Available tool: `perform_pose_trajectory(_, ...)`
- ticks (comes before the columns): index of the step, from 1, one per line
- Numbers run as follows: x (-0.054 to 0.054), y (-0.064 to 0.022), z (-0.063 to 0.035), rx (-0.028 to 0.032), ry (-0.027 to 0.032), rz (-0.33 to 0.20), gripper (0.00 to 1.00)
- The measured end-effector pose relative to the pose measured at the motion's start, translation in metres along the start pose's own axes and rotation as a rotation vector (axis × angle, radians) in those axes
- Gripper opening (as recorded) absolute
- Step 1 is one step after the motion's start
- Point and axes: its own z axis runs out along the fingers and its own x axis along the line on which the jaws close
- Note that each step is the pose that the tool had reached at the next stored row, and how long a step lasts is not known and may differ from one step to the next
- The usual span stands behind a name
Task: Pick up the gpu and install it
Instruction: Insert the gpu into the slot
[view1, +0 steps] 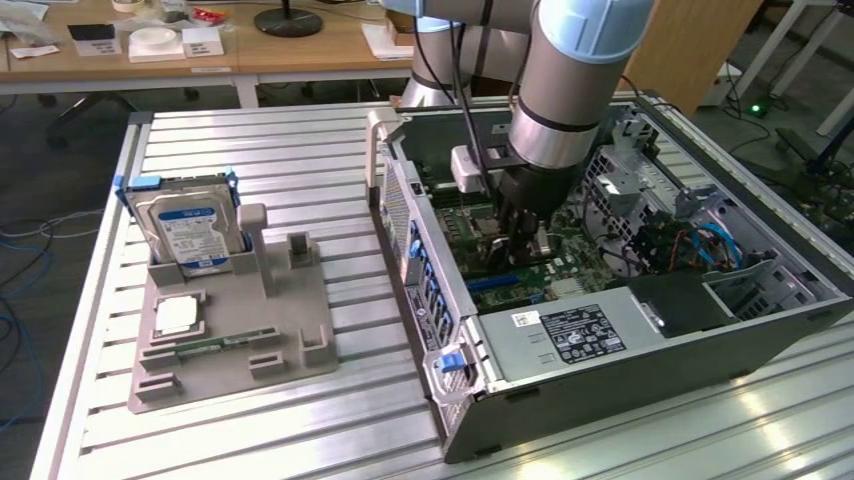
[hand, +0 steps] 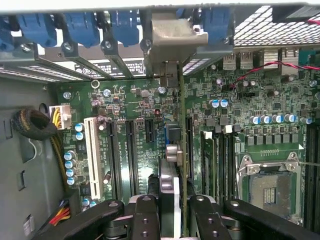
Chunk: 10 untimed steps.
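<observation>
The gpu (hand: 172, 150) stands on edge between my fingers, seen edge-on: a thin green board with a black and silver body. Its metal bracket (hand: 170, 35) reaches the rear slot openings of the case. My gripper (hand: 172, 217) is shut on the gpu, its black fingers (hand: 145, 215) pressing on both faces. The card stands over the motherboard (hand: 125, 100), in line with the long black expansion slots. In the exterior view my gripper (view1: 518, 240) is down inside the open computer case (view1: 427, 300), just above the motherboard (view1: 534, 280), with the gpu (view1: 515, 255) dark between the fingers.
A white slot (hand: 92, 155) and black slots lie beside the card, and the CPU socket (hand: 270, 185) is on its other side. Blue clips (hand: 80, 27) line the case's rear. On the exterior view's left, a grey fixture (view1: 227, 330) holds a hard drive (view1: 194, 225). The power supply (view1: 567, 335) fills the near corner.
</observation>
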Motion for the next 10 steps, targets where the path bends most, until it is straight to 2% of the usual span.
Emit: perform_pose_trajectory(10, 0.0002, 0.0001, 0.0031, 0.0001, -0.0001, 0.0, 0.28)
